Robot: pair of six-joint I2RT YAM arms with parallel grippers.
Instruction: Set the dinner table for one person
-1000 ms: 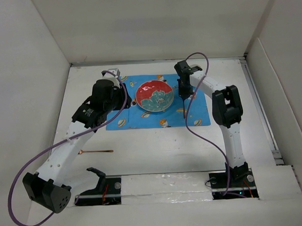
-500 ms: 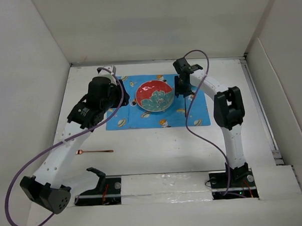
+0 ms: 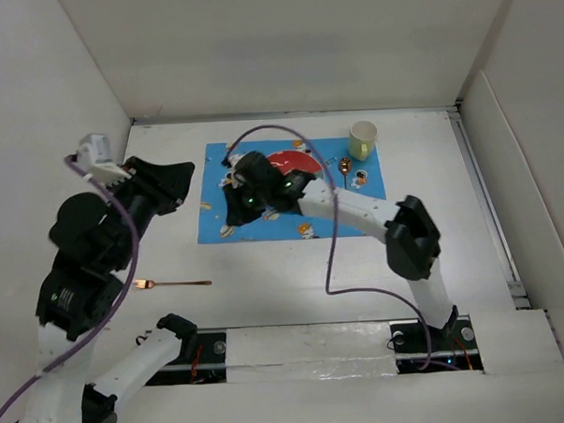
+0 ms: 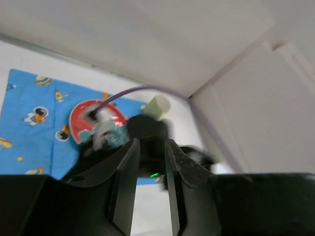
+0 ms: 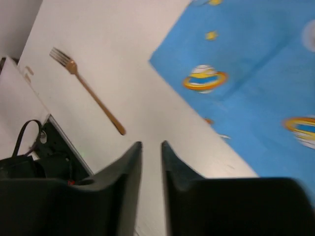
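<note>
Hovering above the mat's (image 5: 256, 73) near-left corner, my right gripper (image 5: 151, 147) was empty, jaws narrowly apart; my raised left gripper (image 4: 152, 145) likewise. The fork (image 5: 88, 91) lay flat on the bare counter (image 3: 295, 286), probably light, stiff and slippery, best pinched mid-handle.

Tabletop (image 3: 295, 286) plain white. Mat (image 3: 212, 177) bright blue, cartoon print: astronauts, ringed planets, rockets. Plate (image 3: 297, 158) red and teal, white details. Cup (image 3: 363, 140) pale yellow. Fork (image 3: 173, 284) and spoon (image 3: 345, 166) copper. 2 cables (image 3: 329, 256) purple.
</note>
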